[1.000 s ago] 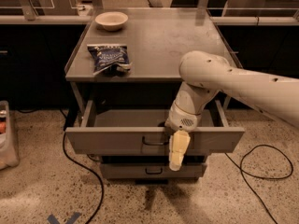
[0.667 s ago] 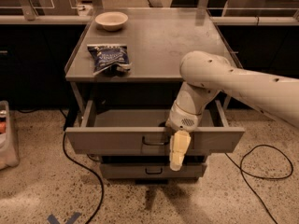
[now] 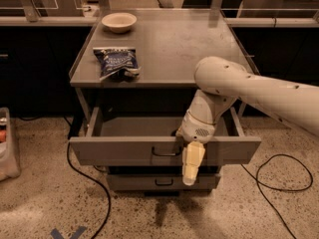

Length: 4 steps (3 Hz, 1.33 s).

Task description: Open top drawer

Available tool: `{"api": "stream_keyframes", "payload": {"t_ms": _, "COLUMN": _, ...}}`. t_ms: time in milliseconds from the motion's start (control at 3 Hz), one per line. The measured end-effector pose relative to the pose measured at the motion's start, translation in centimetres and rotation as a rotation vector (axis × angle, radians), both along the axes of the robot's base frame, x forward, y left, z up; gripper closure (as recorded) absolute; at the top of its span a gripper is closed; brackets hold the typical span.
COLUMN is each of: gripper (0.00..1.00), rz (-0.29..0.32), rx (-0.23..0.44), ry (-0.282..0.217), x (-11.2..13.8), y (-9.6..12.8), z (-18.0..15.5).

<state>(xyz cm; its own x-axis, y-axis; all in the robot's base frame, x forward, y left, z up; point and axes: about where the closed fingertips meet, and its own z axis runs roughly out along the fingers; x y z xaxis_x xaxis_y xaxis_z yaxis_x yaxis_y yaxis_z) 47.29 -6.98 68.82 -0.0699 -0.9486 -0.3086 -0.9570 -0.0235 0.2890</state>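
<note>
The top drawer is a wide grey drawer with a small dark wire handle at the centre of its front panel. It stands pulled well out from under the tabletop, and its inside looks empty. My gripper hangs down over the drawer's front panel, just right of the handle, pointing at the floor. My white arm reaches in from the right. A narrower grey drawer below is shut.
A grey table carries a white bowl at the back left and a dark blue snack bag near the front left. Black cables lie on the speckled floor on both sides. A bin stands at the far left.
</note>
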Motion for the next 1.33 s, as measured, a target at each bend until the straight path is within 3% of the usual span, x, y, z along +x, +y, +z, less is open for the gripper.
{"api": "stream_keyframes", "payload": {"t_ms": 333, "gripper": 0.0, "rz": 0.008, "rx": 0.005, "ry": 0.026, "x": -0.9, "y": -0.1, "z": 0.4}}
{"api": "stream_keyframes", "payload": {"t_ms": 667, "gripper": 0.0, "rz": 0.007, "rx": 0.001, "ry": 0.055, "x": -3.2, "y": -0.2, "z": 1.6}}
{"api": "stream_keyframes", "payload": {"t_ms": 1000, "gripper": 0.0, "rz": -0.033, "rx": -0.013, "ry": 0.059, "x": -6.6, "y": -1.0, "z": 2.9}}
{"api": "stream_keyframes", "payload": {"t_ms": 1333, "gripper": 0.0, "rz": -0.032, "rx": -0.013, "ry": 0.058, "x": -6.5, "y": -1.0, "z": 2.8}}
